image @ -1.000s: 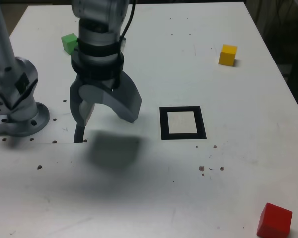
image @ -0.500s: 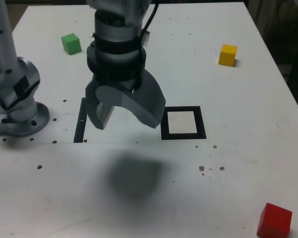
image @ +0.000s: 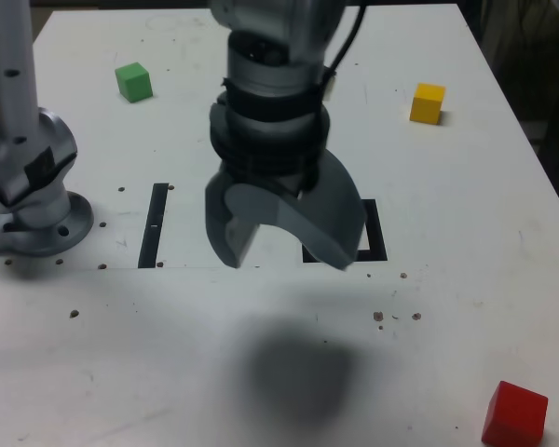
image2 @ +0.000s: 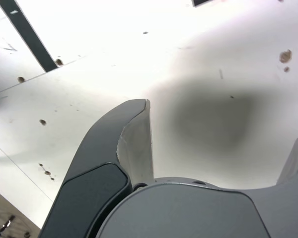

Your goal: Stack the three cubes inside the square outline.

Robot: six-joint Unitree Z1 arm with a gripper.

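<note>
My gripper hangs open above the table's middle with nothing between its fingers, and it covers most of the square outline. The green cube sits at the far left of the exterior view. The yellow cube rests at the far right. Near the front right corner lies the red cube. In the wrist view the gripper spreads wide over bare white tabletop and its own dark shadow, with only a corner of the outline showing.
The arm's grey base stands at the exterior view's left. A thin black strip lies between the base and the gripper. Small dark specks dot the white table.
The open gripper has swung from beside the arm's base toward the exterior view's right and nearer the camera, now covering the square outline. The cubes have not moved.
</note>
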